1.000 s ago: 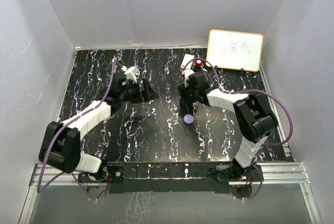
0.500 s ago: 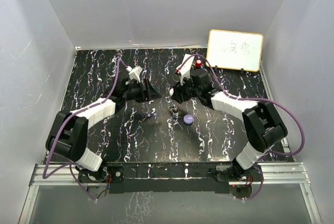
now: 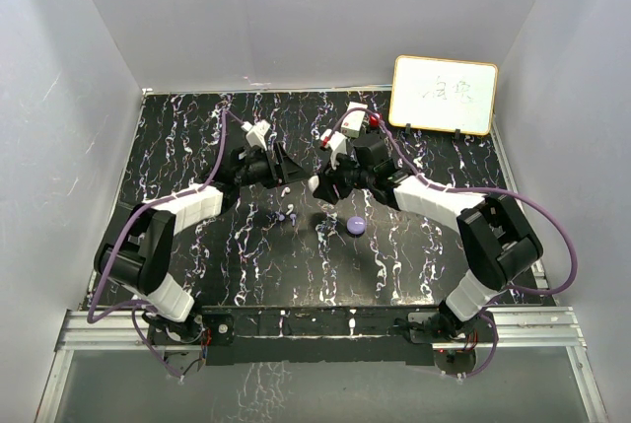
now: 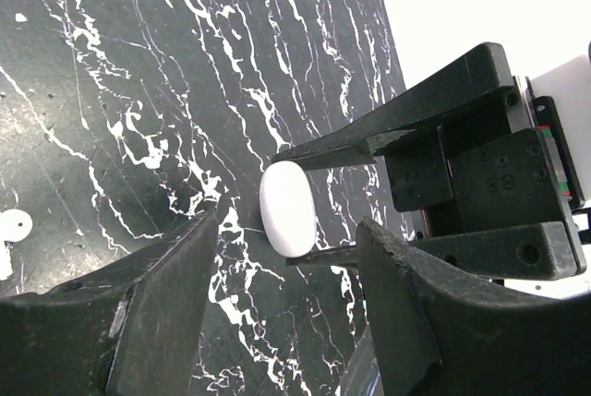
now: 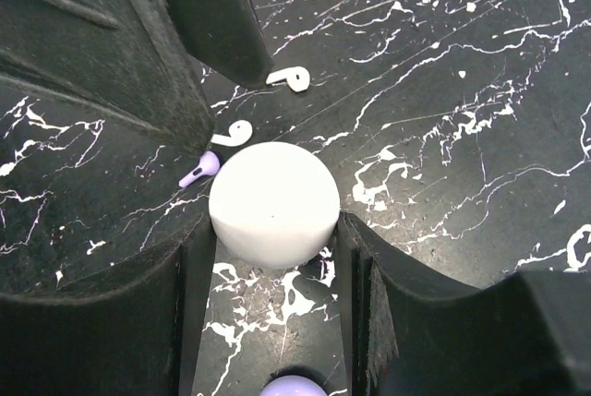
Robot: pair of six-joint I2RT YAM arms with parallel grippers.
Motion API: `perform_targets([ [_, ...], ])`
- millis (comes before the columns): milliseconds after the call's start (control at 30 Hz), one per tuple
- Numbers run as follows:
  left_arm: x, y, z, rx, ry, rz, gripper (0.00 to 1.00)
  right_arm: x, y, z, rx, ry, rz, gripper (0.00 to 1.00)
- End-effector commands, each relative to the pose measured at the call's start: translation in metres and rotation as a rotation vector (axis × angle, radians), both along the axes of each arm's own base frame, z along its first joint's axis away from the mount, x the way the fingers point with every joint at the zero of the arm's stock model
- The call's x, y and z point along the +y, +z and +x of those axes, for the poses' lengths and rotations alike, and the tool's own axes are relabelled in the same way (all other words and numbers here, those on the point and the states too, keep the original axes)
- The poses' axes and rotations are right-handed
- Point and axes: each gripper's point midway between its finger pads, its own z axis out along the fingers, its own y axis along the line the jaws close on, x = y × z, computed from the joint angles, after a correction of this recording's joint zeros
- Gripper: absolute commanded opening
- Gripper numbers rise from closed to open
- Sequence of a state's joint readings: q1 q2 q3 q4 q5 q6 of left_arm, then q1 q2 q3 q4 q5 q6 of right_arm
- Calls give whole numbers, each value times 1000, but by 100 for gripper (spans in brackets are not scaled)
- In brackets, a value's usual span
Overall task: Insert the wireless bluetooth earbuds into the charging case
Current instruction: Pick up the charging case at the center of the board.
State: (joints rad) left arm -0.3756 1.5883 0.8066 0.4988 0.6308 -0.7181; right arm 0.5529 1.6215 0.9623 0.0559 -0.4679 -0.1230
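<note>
Since half a sec ago the right tool (image 3: pixel 315 186) has swung left w/ the white case (image 5: pixel 272 204), and the left tool (image 3: pixel 283 167) has come in toward it. The two now sit almost tip to tip near mid surface (image 3: pixel 296 265).

Nearest me in the top view, the purple case (image 3: pixel 355 226) lies flat on the surface, just right of centre and apart from both tools.

A bit further out, the earbuds are loose on the surface, not in either case. The right wrist cam shows the purple earbud (image 5: pixel 200 170) just past the white case's rim. One white earbud (image 5: pixel 233 133) is just beside it. The second white earbud (image 5: pixel 291 78) is a little beyond, close to the left tool's fingers (image 5: pixel 208 8).

Right tool is clamped on the white case, a finger on each side of its round face. The left wrist cam shows that case edge-on, a smooth oval. Can't tell whether it's shut.

Left tool's jaws stand apart, holding nothing, pointed at the white case.

Far side: red knob (image 3: pixel 378 120) behind the right arm, then the whiteboard (image 3: pixel 444 95) at the back right corner.
</note>
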Motion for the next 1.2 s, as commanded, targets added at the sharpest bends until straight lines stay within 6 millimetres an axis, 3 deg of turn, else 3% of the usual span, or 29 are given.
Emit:
perform_targets([
  [0, -10, 11, -4, -31, -47, -46, 60, 16, 49, 8, -117, 41, 72, 31],
  [933, -19, 8, -20, -16, -66, -83, 32, 22, 64, -2, -151, 65, 87, 29],
  [1167, -18, 11, -20, -26, -57, -84, 36, 21, 64, -2, -152, 63, 84, 29],
])
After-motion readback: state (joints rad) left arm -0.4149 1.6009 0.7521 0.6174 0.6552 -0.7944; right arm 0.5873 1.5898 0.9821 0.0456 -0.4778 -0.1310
